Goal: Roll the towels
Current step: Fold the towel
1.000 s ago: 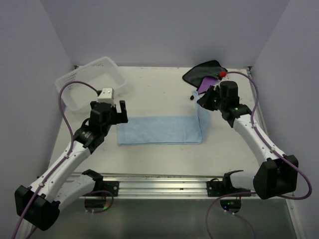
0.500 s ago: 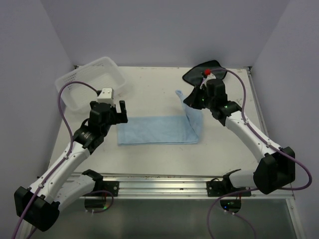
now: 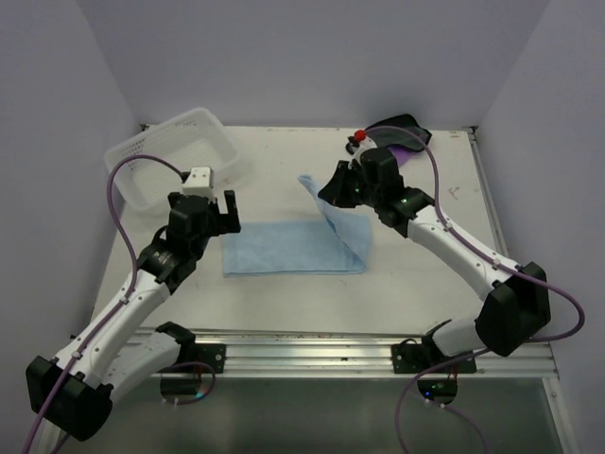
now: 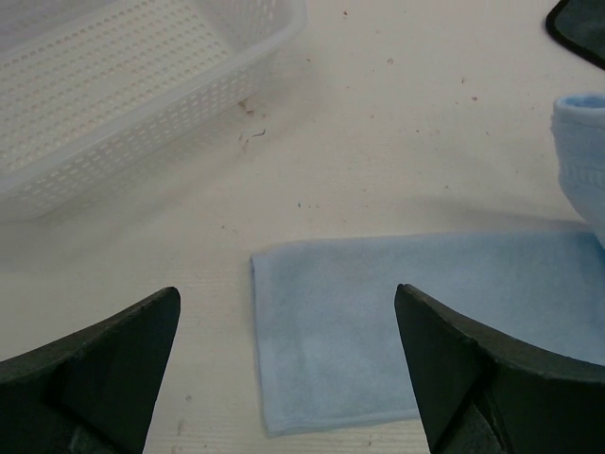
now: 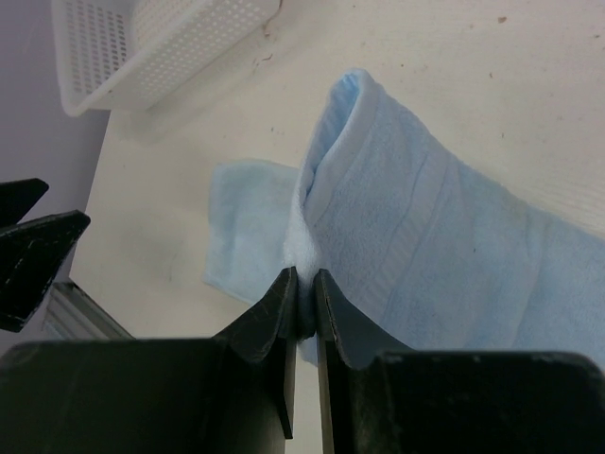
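Note:
The light blue towel (image 3: 284, 248) lies flat across the table's middle, its right end lifted and folded back leftward. My right gripper (image 3: 333, 189) is shut on that lifted end (image 5: 397, 236) and holds it above the flat part. My left gripper (image 3: 219, 216) is open and empty, hovering well above the towel's left edge (image 4: 378, 331). The purple towel with its dark face (image 3: 402, 134) lies at the back right, partly hidden by the right arm.
A white lattice basket (image 3: 170, 156) stands at the back left, also in the left wrist view (image 4: 123, 95). A metal rail (image 3: 302, 345) runs along the near edge. Purple walls enclose the table.
My right gripper has carried the towel's right end up and leftward over the flat part, shortening the flat length. The left arm has not moved.

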`<state>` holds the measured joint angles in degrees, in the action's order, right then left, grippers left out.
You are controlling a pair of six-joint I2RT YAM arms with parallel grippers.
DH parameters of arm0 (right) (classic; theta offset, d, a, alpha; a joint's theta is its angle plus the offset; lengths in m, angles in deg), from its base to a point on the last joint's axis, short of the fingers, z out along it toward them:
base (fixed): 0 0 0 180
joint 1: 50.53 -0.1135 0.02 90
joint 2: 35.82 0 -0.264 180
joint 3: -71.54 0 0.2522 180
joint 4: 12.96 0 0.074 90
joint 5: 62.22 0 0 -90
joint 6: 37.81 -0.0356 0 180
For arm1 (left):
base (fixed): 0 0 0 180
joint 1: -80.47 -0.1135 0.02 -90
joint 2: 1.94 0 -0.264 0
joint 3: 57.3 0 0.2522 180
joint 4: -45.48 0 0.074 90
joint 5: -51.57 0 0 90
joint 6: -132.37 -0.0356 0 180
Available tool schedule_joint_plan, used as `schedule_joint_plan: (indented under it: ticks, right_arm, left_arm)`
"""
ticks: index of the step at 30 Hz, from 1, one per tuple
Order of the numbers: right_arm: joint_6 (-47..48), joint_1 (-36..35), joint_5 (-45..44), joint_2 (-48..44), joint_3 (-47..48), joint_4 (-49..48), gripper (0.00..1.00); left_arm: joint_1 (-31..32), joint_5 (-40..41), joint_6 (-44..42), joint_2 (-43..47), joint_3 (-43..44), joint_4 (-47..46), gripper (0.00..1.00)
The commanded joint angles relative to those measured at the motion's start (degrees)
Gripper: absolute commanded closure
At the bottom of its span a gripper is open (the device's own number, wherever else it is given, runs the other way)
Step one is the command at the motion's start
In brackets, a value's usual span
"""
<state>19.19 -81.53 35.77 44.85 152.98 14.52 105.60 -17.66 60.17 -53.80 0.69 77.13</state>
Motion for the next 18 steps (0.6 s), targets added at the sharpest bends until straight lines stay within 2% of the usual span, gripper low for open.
schedule_joint_plan:
  ticks: [1, 18]
  right_arm:
    - [-0.3, -2.4, -1.8, 1.4, 3.7, -2.3, 1.00]
    - [-0.1, -9.4, -2.4, 6.3, 11.6, -2.5, 1.00]
  left_arm:
    - [-0.6, 2.2, -0.7, 1.3, 0.6, -1.3, 0.00]
    - [-0.5, 5.4, -0.6, 3.2, 0.3, -1.0, 0.01]
